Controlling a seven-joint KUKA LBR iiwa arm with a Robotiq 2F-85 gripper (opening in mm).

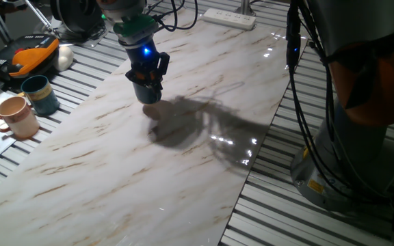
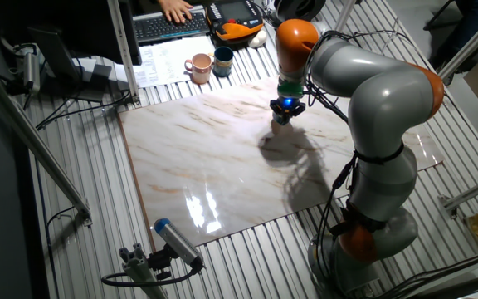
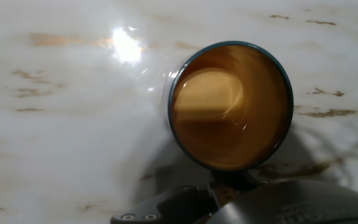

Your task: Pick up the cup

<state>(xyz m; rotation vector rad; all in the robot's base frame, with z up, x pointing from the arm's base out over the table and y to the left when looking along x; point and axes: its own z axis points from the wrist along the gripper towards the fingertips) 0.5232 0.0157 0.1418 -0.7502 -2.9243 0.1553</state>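
The cup (image 1: 146, 93) is a dark navy mug with an orange-tan inside, at the far middle of the marble board (image 1: 115, 171). My gripper (image 1: 147, 79) stands straight over it and is shut on its rim. The cup seems to hang just above the board, over its own shadow. In the hand view the cup (image 3: 232, 106) is seen from above, with a dark finger (image 3: 229, 180) at its near rim. In the other fixed view the cup (image 2: 280, 118) sits under the gripper (image 2: 285, 106). The handle is hidden.
A teal mug (image 1: 40, 93) and a pinkish-tan mug (image 1: 18, 116) stand off the board at the left. An orange and black device (image 1: 29, 55) lies behind them. A white power strip (image 1: 229, 17) lies at the far edge. The robot's base (image 1: 361, 137) is at the right.
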